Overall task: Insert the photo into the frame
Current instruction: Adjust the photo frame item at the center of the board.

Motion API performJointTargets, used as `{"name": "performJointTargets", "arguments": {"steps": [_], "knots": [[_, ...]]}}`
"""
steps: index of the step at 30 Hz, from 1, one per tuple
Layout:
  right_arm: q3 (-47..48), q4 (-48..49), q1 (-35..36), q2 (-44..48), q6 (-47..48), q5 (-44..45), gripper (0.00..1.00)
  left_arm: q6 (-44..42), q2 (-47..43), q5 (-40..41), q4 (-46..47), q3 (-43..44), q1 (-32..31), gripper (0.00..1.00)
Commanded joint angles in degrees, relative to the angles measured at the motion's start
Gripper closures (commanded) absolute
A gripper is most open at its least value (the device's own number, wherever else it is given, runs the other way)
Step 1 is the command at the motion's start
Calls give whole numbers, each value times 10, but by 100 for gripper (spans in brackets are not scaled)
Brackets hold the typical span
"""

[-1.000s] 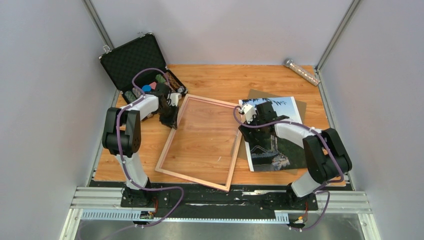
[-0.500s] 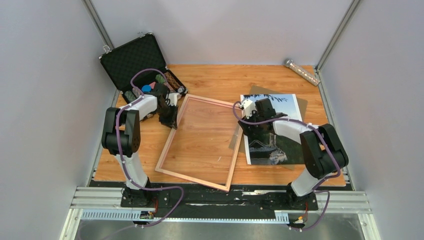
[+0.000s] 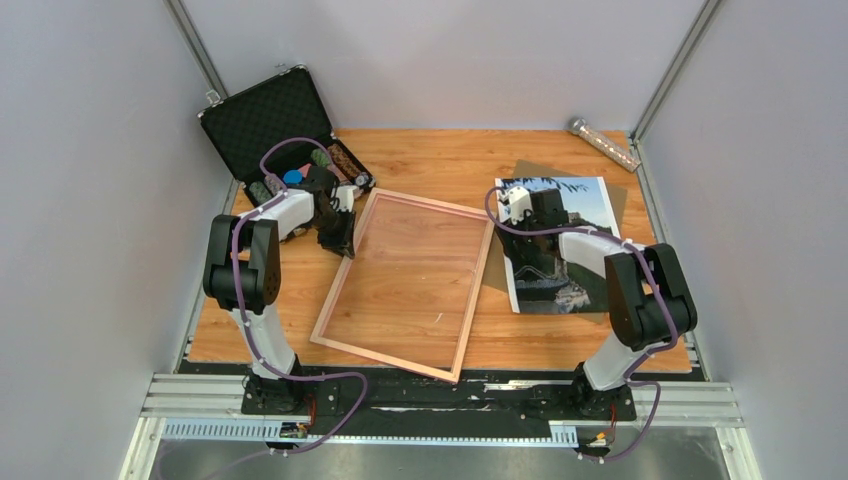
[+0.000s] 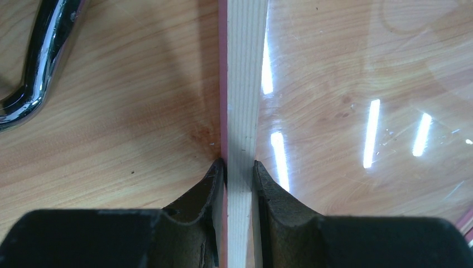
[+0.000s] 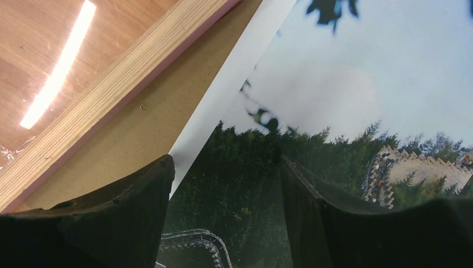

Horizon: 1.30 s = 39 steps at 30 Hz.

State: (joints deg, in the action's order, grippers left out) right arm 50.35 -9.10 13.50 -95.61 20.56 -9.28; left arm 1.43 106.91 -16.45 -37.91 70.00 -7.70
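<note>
Top external: backing board (image 3: 524, 169) under photo (image 3: 590, 205), black case (image 3: 270, 120) near frame (image 3: 408, 280).

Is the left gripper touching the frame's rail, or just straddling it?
Touching. The left wrist view shows the left gripper with both fingers pressed against opposite sides of the frame rail, no gap.

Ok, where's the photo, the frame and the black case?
the photo (image 3: 592, 205): top view, on its pale sky near the upper right corner.
the frame (image 3: 405, 283): top view, on the middle of its clear pane.
the black case (image 3: 268, 122): top view, on its open foam-lined lid.
</note>
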Motion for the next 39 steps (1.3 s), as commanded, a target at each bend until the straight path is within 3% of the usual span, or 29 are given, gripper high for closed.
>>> {"name": "performJointTargets", "arguments": {"steps": [1,8,18,25,28,35,39], "knots": [[-25,-89,-15,-13,12,87,33,35,18,-22,88,1,4,100],[-7,-117,-21,-8,-17,76,32,85,29,-37,138,-8,3,100],[30,-160,-29,42,-64,30,20,151,35,-34,191,-8,3,100],[68,-190,-90,75,-104,-32,18,168,50,-40,212,0,2,100],[78,-196,-127,94,-116,-79,17,161,47,-40,214,-6,1,87],[91,-200,-215,125,-124,-123,17,131,23,-56,191,-7,1,35],[98,-200,-271,126,-117,-144,17,98,-17,-57,170,-15,1,16]]}}
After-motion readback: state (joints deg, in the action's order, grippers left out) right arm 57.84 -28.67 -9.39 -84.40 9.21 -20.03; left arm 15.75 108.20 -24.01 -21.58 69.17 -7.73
